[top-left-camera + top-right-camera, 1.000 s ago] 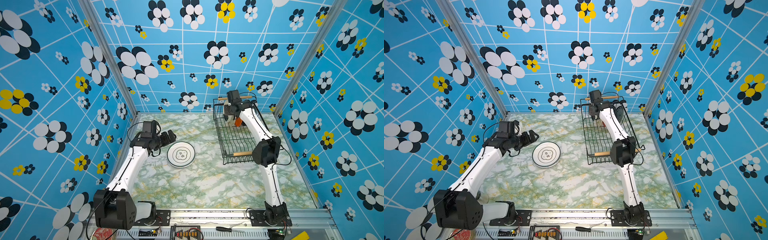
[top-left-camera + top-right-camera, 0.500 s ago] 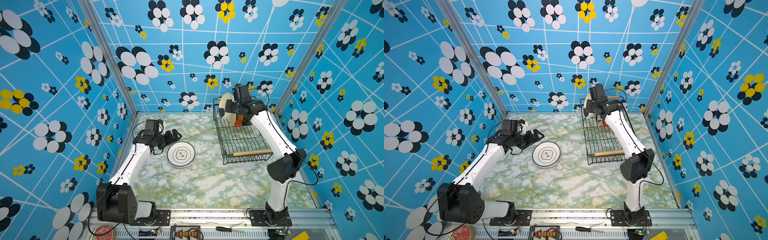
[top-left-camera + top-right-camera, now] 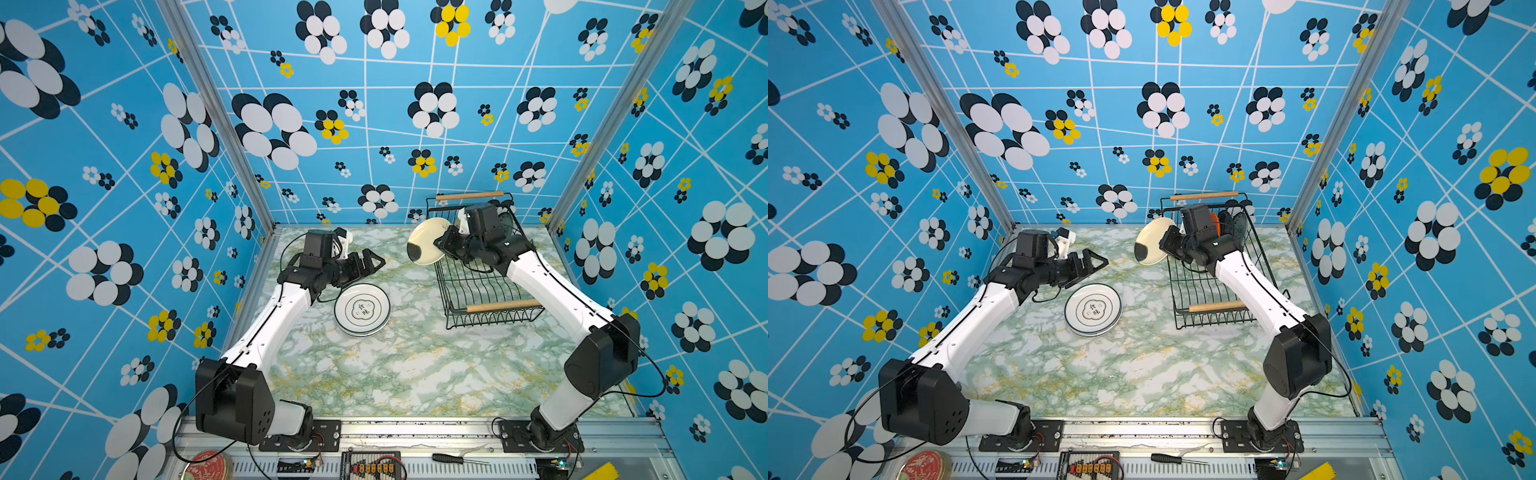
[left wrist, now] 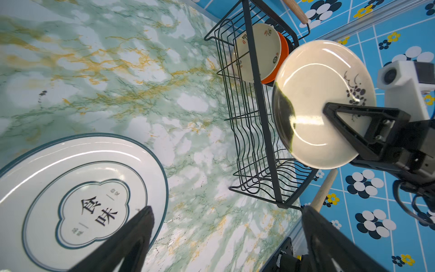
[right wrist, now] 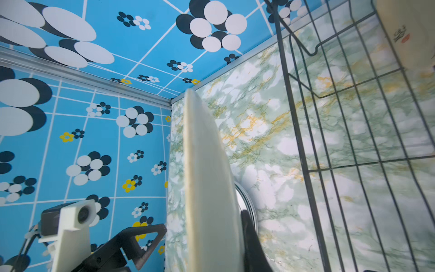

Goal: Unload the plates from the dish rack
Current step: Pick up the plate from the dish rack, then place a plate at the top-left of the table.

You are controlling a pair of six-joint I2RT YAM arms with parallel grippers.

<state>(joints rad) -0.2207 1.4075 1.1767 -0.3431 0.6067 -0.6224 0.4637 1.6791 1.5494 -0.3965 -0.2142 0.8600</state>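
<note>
Right claw (image 3: 437,246) clamps a cream plate (image 3: 419,239) on edge at the rack's (image 3: 478,286) 10 o'clock corner. Left claw (image 3: 369,262) gapes empty near a white plate (image 3: 362,309). Both wrist views, not the top views, show a lettered plate (image 4: 257,51) still racked.

Blue flower-print walls (image 3: 374,124), green-gold marbled tabletop (image 3: 395,374), seemingly aluminium corner posts (image 3: 220,120)

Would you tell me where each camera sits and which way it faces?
Top views: high over the robot's base, looking down on table, both arms, dish rack, white plate.
Left wrist: on the left arm, facing the dish rack and right gripper; the open left gripper's fingers show.
Right wrist: on the right arm, looking along the gripped cream plate's edge; one finger shows.
Shared: both wrist views show the cream plate and dish rack.
</note>
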